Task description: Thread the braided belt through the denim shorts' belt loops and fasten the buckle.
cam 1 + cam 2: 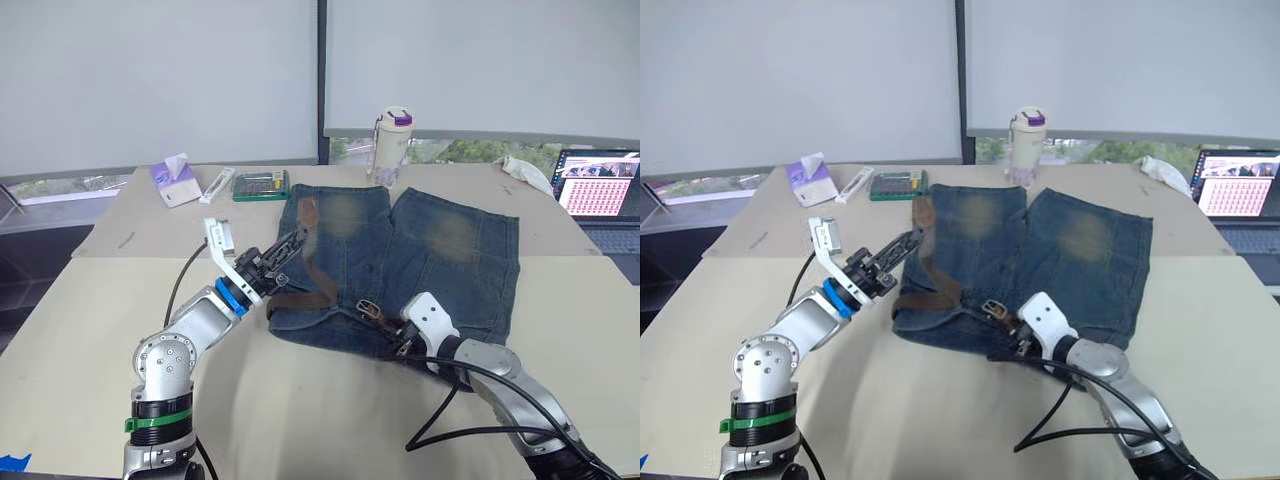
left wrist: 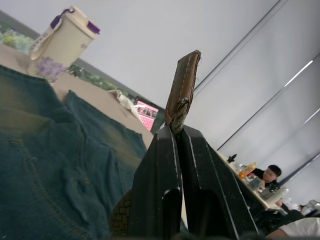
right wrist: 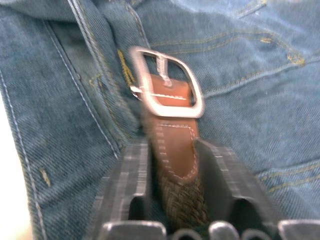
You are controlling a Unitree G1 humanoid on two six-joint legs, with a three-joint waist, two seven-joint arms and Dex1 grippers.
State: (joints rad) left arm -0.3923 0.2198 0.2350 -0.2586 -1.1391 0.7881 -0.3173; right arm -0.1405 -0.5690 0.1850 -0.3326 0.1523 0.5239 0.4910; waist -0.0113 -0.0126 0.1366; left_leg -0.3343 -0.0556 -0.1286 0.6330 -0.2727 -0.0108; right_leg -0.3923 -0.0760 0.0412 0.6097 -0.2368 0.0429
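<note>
The denim shorts [image 1: 430,255] lie flat on the table, waistband toward me, legs pointing away. The braided belt [image 1: 303,298] runs along the waistband's left part and bends up over the left leg. My left gripper [image 1: 293,243] is shut on the belt close to its tapered tip [image 2: 183,82], which sticks up past the fingers [image 2: 160,165]. The silver buckle [image 3: 167,90] rests on the denim near the waistband's middle. My right gripper [image 3: 172,150] is closing on the strap just behind it. I cannot make out the belt loops.
Along the table's far edge stand a lidded cup [image 1: 392,143], a green box [image 1: 260,185], a tissue pack [image 1: 175,181] and a white cloth [image 1: 525,172]. A laptop [image 1: 600,185] is open at the far right. A black cable [image 1: 450,425] loops beside my right arm.
</note>
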